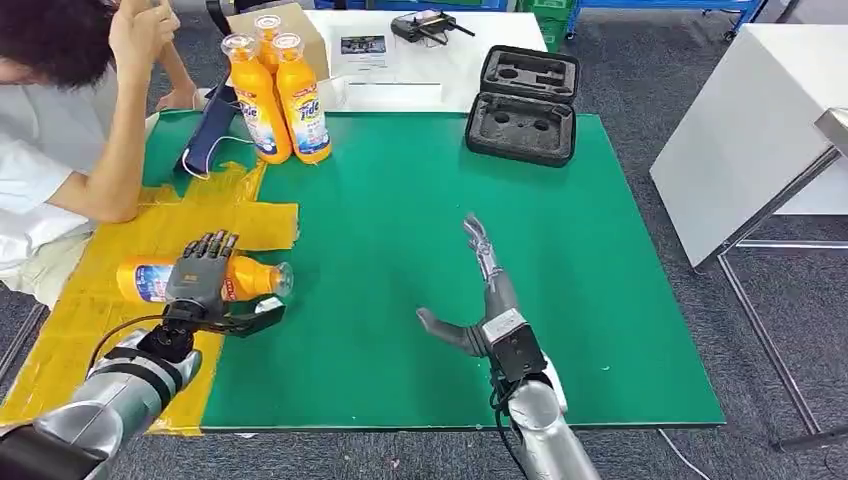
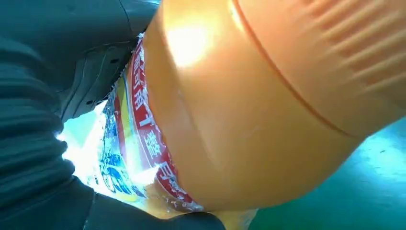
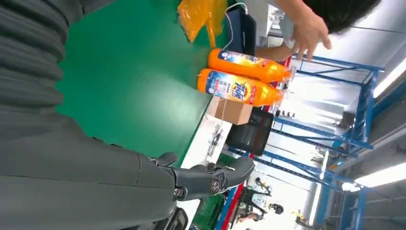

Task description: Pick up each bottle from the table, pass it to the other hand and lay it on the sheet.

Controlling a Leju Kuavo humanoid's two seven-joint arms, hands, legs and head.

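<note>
Head view puts your left hand over an orange bottle that lies on its side across the yellow sheet, cap end just reaching the green mat. Its fingers drape over the body and its thumb sticks out on the near side, so it reads as resting open against the bottle; the left wrist view, with the bottle's orange wall and label pressed close to the lens, agrees. Whether the bottle already rests its full weight on the sheet, you cannot tell.

Your right hand hangs over the middle of the mat, fingers spread and holding nothing.

By my reading this bottle is at the laying-down step, with only moving the hand away left. Three standing bottles wait at the far left of the mat, so most of the task remains.

For room: the mat's centre gives you open space for handovers. Mind the person's arm leaning on the counter just beyond the sheet, and the blue pouch beside the standing bottles. An open black case sits at the far edge, well apart from your working line. The sheet's near edge runs close to the counter's front.
</note>
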